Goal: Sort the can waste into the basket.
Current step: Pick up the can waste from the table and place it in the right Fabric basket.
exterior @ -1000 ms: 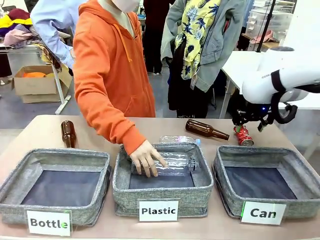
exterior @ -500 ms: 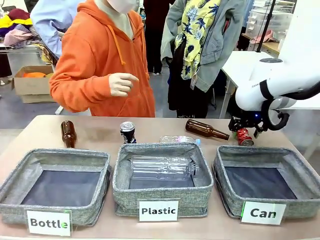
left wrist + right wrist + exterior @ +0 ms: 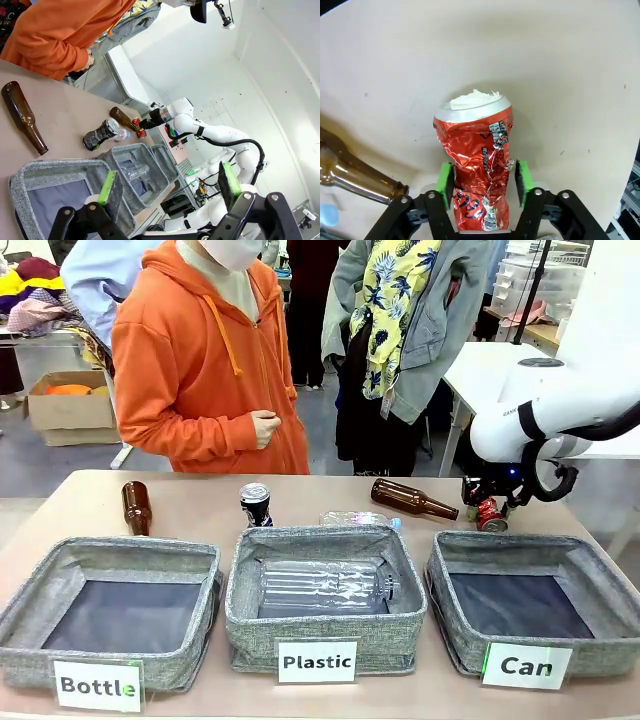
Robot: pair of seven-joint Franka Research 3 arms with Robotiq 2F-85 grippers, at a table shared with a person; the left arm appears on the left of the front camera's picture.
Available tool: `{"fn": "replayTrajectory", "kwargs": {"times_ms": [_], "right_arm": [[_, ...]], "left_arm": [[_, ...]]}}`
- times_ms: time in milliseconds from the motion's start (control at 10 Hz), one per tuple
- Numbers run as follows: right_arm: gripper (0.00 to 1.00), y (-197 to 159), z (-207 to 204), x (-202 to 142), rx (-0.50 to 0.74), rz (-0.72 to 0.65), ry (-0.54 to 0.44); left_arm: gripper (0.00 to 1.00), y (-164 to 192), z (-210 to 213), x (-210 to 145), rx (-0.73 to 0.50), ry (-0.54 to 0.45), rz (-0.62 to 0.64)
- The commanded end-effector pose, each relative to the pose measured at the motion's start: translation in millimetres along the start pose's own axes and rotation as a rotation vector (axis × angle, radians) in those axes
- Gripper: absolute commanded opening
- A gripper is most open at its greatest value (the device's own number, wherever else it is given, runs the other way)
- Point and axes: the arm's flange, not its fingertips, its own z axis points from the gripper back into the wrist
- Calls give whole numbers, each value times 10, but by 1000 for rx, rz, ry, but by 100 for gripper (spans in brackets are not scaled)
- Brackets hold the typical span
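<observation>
Pads (image 3: 446,182) of the right claw (image 3: 484,182) sit tight on both sides of the crushed shiny red metal can (image 3: 475,140), so this claw has hold of it. The can is on the tan table (image 3: 330,490), just behind the far edge of the grey cloth basket with the white "Can" label (image 3: 590,655), not in it. The neck of a brown glass bottle (image 3: 412,500) lies just beside the can. The left claw (image 3: 167,184) is up in the air with its two fingers spread wide and nothing between them. The dark metal can with the silver top (image 3: 255,504) stands on the table behind the middle grey basket marked "Plastic" (image 3: 240,630). A clear plastic bottle (image 3: 325,585) lies inside that middle basket. A person in an orange hoodie (image 3: 200,370) stands at the far side, one hand (image 3: 265,427) held near the tummy.
</observation>
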Motion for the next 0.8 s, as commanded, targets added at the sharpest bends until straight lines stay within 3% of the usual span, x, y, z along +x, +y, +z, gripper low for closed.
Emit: {"fn": "replayTrajectory", "kwargs": {"times_ms": [0,100,300,700], "right_arm": [[0,46,33,60,-23,-30,-16],[14,45,26,50,-18,-25,-13],[0,69,13,55,-11,-12,-7],[0,3,263,-70,10,12,-61]], "left_arm": [[100,-14,13,-8,-11,2,-23],[100,-14,13,-8,-11,2,-23],[100,-14,13,-8,-11,2,-23],[100,-14,13,-8,-11,2,-23]]}}
